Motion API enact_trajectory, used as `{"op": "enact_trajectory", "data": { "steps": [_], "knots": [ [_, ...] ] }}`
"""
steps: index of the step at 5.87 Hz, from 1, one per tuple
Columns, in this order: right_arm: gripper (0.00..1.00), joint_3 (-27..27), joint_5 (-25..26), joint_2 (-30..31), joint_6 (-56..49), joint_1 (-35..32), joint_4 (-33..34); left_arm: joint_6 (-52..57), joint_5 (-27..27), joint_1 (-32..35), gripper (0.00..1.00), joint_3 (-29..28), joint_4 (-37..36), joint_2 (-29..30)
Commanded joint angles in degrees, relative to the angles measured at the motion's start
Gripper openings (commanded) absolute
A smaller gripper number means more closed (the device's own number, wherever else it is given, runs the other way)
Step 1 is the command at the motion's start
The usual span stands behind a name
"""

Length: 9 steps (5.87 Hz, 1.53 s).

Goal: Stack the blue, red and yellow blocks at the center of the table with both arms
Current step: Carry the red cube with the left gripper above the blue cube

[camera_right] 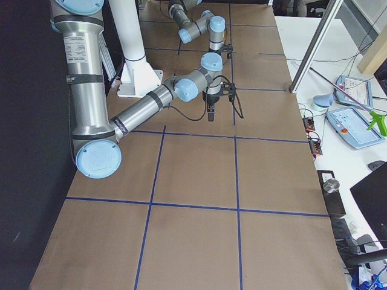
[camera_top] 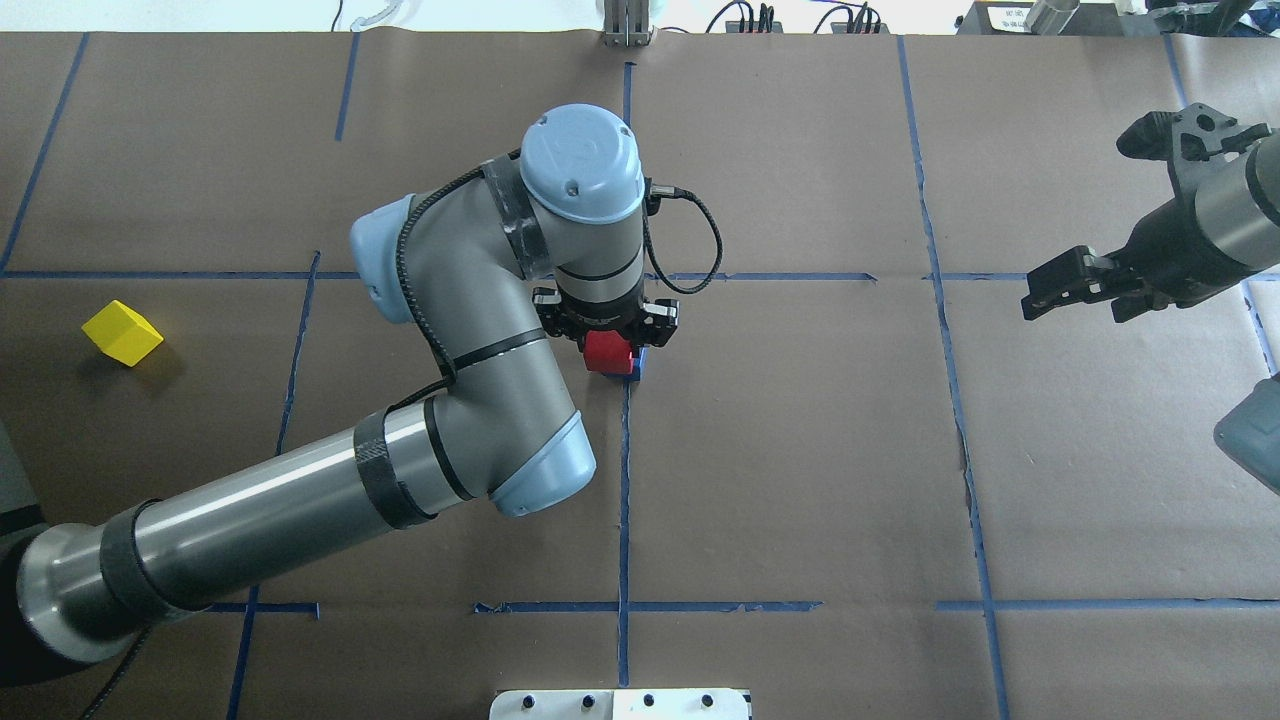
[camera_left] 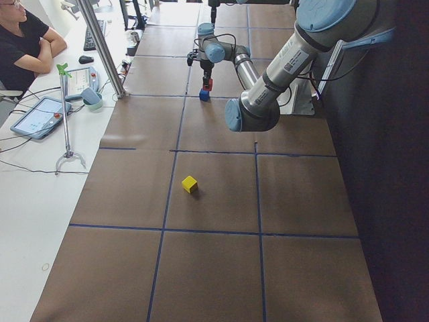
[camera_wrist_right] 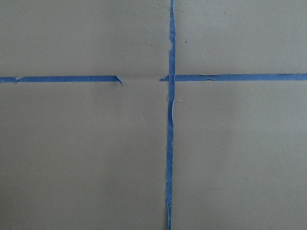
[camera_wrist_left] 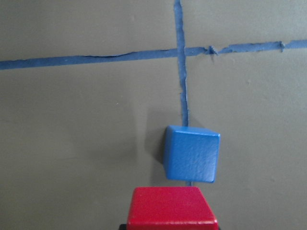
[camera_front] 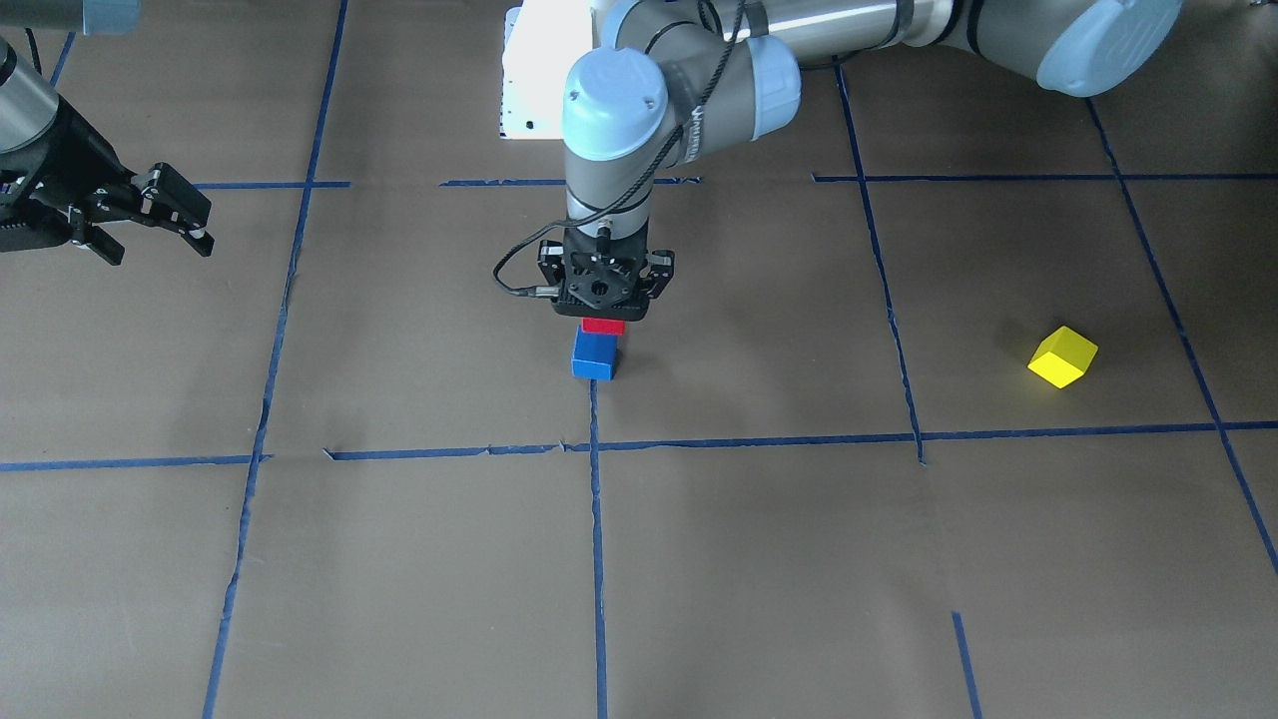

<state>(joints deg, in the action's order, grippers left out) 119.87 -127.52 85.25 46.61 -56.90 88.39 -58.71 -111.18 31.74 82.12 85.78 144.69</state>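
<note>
Front view: left claw (camera_front: 603, 316) is clamped on the red block (camera_front: 603, 326), right over the blue block (camera_front: 594, 358), which sits at the centre of the table (camera_front: 799, 559) on a tape line (camera_front: 596, 519). Red looks to meet blue's top here, but contact can't be confirmed. Yellow block (camera_front: 1062, 357) lies alone toward the table's left end edge, well apart from the other two, turned askew to the grid. Right claw (camera_front: 150, 225) hangs near the right end edge, fingers spread, nothing in it. Overhead: same layout. Red covers nearly all of blue, with only a sliver of blue showing beside it. Left side view: red over blue far down the table, yellow nearer that camera, nothing touching it. Right side view: blocks hidden or too small to tell. Left wrist: red gripped at the bottom of the frame, blue beyond it and looking smaller, so my read is red is a little above blue, not seated. Right wrist: bare table and tape only. Progress: blue is placed and red is over it but not let go. Left to do: seat and release red, then fetch yellow and top the stack. Roughly half done, I'd judge.
</note>
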Motion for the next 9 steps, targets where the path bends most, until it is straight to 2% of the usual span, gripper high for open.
{"op": "enact_trajectory", "data": {
  "steps": [1,3,9],
  "knots": [
    [1.00,0.02,0.17,-0.25,-0.12,0.04,0.02,2.90,1.22,-0.45,0.02,-2.05,0.78,0.85],
    [1.00,-0.42,0.43,-0.69,-0.12,0.21,0.02,2.55,1.22,-0.36,0.02,-4.14,4.71,0.85],
    [1.00,-0.42,0.26,-0.96,-0.12,0.30,0.02,0.36,1.22,-0.10,0.06,-4.16,5.09,0.33]
  ]
}}
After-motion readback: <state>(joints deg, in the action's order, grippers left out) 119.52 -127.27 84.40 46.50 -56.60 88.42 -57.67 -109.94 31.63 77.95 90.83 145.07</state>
